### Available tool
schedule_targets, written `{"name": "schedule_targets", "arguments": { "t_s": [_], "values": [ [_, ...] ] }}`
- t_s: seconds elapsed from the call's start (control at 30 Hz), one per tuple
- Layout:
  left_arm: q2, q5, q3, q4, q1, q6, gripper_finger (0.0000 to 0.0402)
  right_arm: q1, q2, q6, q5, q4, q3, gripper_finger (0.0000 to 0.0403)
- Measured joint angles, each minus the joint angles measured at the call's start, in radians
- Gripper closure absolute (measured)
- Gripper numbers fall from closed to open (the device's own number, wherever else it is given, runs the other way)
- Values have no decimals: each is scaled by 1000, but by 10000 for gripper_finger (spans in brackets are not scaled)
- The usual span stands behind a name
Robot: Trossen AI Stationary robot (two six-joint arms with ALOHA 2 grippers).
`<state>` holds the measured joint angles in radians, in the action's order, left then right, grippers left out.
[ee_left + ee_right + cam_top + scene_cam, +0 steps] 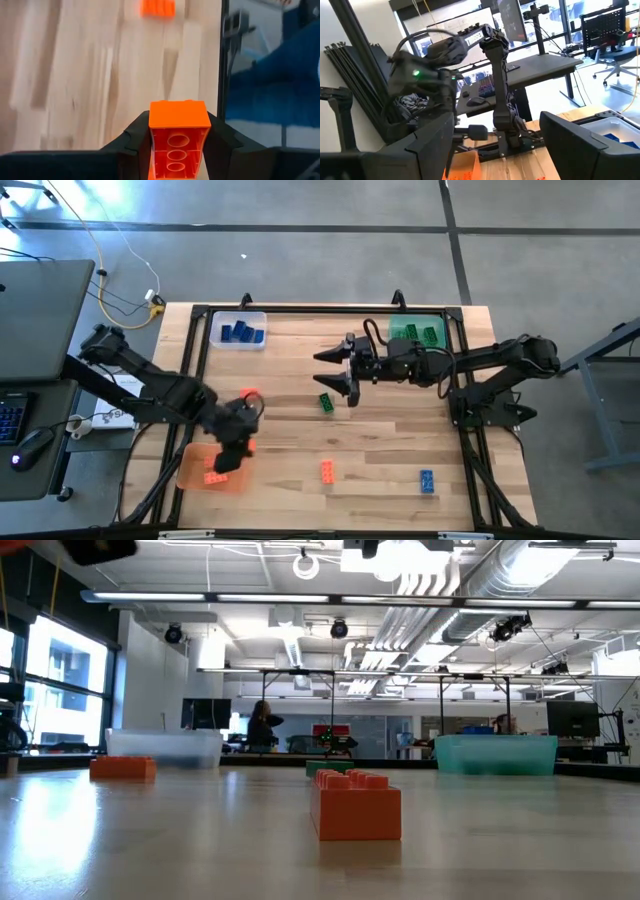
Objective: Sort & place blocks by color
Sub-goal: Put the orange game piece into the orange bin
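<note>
Carrying an orange block (178,137), the left gripper (237,442) pinches it between both fingers by its side walls, hollow underside toward the wrist camera, likely for release into the orange tray (190,469) just beside it. Left arm reaches in low from the table's left edge. Right gripper (337,372) hangs spread mid-table, above a green block (326,402).
</note>
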<state>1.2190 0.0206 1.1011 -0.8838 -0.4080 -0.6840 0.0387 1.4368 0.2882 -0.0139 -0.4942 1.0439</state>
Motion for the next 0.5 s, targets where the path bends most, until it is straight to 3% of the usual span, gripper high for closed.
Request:
{"name": "schedule_targets", "arguments": {
  "t_s": [0.2, 0.5],
  "values": [
    [0, -5, -2, -108, -136, -176, 295, -10, 0, 0, 0, 0, 0, 121],
    [-1, -1, -139, -88, -251, -349, 292, -13, 0, 0, 0, 0, 0, 121]
  ]
}}
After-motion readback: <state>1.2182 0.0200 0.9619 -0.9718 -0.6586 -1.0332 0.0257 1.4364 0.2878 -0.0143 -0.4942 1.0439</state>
